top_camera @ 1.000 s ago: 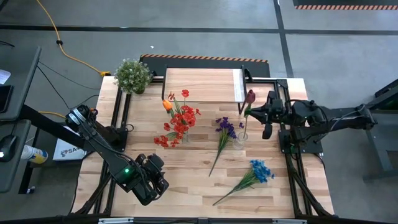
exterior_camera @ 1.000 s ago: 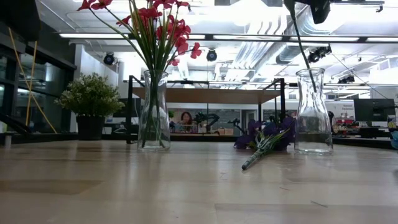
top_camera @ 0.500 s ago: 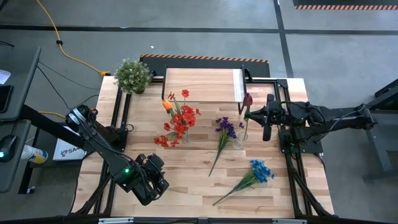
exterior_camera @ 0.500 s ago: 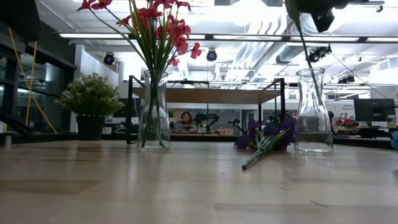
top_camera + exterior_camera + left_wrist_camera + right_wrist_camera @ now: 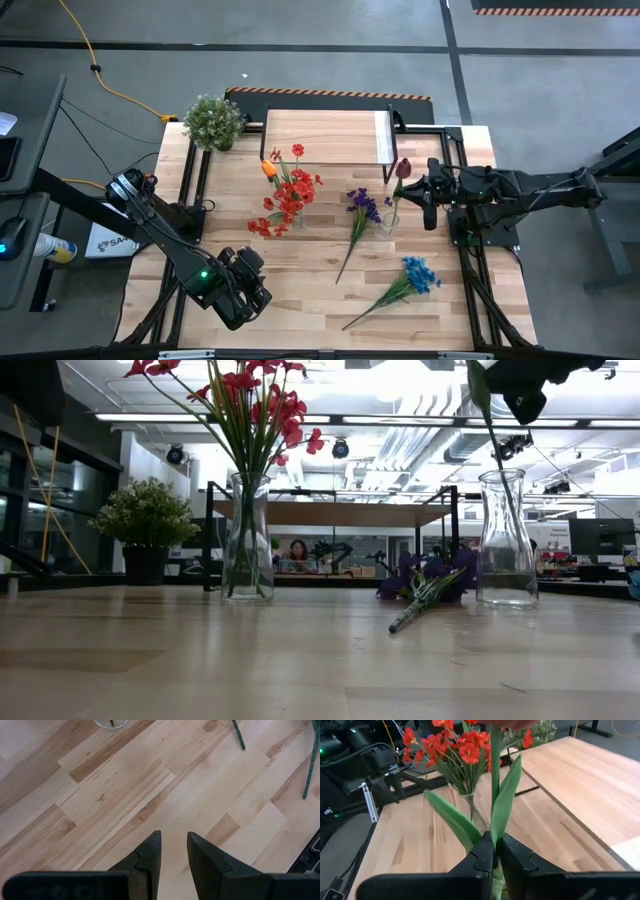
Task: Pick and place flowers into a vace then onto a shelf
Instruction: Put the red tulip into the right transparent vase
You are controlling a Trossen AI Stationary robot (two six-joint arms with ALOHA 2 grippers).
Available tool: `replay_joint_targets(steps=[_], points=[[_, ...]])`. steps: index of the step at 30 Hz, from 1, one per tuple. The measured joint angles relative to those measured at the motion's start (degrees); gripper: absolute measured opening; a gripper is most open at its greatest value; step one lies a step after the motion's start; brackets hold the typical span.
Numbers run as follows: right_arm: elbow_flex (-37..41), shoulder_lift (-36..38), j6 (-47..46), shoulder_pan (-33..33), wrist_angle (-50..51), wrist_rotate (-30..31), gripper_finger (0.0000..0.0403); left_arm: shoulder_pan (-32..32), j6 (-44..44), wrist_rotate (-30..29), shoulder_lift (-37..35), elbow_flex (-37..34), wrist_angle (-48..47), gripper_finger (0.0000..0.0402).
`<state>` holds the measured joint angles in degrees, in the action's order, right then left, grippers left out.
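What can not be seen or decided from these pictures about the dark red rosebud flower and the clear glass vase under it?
- Right end effector, shut on the dark red rosebud flower: the bloom is cut off by the top edge in the right wrist view and the low view.
- Clear glass vase: glass glare in the low view blurs how deep the stem reaches.

- Grey concrete floor (image 5: 330,60) around the light wood bench (image 5: 300,290), crossed by a yellow cable (image 5: 110,85).
- Exposed ceiling ducts (image 5: 420,445) under bright strip lights (image 5: 400,420).
- Seated person (image 5: 298,552) in the far background.
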<state>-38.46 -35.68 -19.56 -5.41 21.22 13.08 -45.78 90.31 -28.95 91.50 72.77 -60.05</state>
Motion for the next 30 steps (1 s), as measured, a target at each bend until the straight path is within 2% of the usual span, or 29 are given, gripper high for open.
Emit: replay_joint_targets(steps=[15,30], points=[[0.00,0.00,-3.76,0.00,2.02,-3.03,0.0045,0.00,-0.01,0.00,0.00,0.00,0.07,0.0129],[0.00,0.00,-7.33,0.04,4.72,-6.07,0.0106,0.00,0.01,0.00,0.00,0.00,0.09,0.0129]])
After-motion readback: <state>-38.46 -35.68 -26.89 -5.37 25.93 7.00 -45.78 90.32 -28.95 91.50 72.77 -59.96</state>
